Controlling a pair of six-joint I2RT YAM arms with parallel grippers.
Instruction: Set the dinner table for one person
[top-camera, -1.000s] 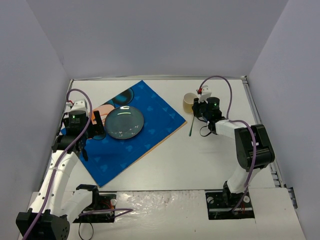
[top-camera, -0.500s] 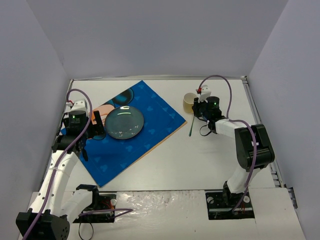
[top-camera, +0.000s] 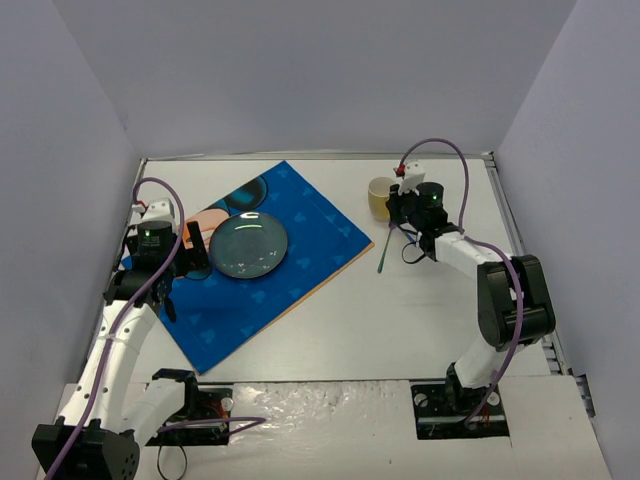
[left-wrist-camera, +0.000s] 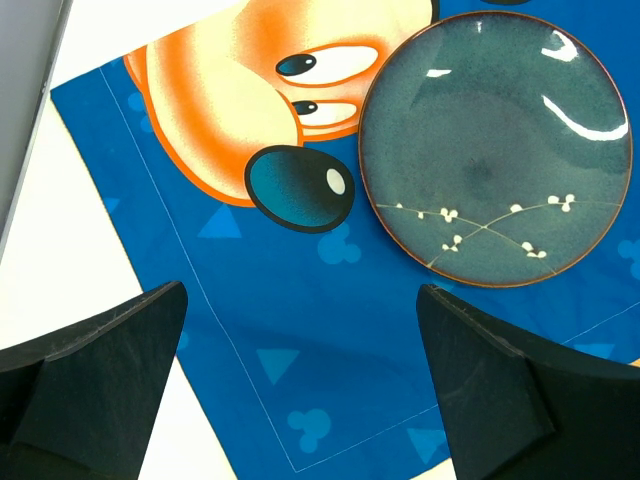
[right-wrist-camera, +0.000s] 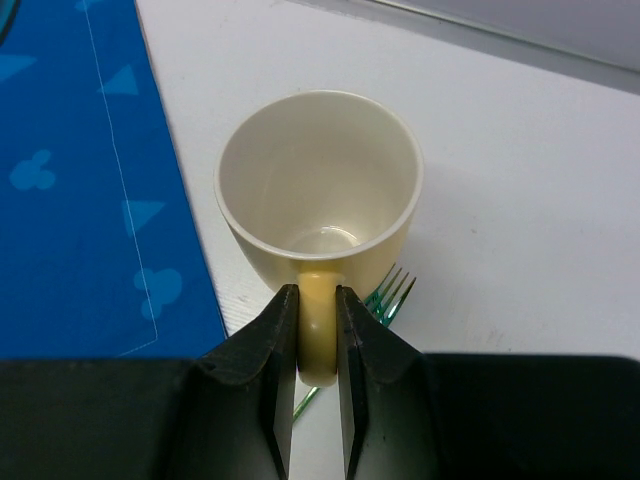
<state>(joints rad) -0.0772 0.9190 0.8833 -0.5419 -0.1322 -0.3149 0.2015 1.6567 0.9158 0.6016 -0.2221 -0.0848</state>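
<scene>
Cream cup (right-wrist-camera: 318, 190) is pinched by its handle in the right gripper (right-wrist-camera: 317, 300); left gripper (left-wrist-camera: 300, 375) hangs spread over the placemat (top-camera: 250, 305). Plate (top-camera: 248, 245) is set there, on the blue cloth; cup and fork (top-camera: 383, 255) await placement.

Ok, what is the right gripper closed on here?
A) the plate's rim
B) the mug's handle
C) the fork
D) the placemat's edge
B: in the right wrist view the right gripper pinches the handle of the cream mug, while the green fork lies beneath it, outside the grip.
</scene>
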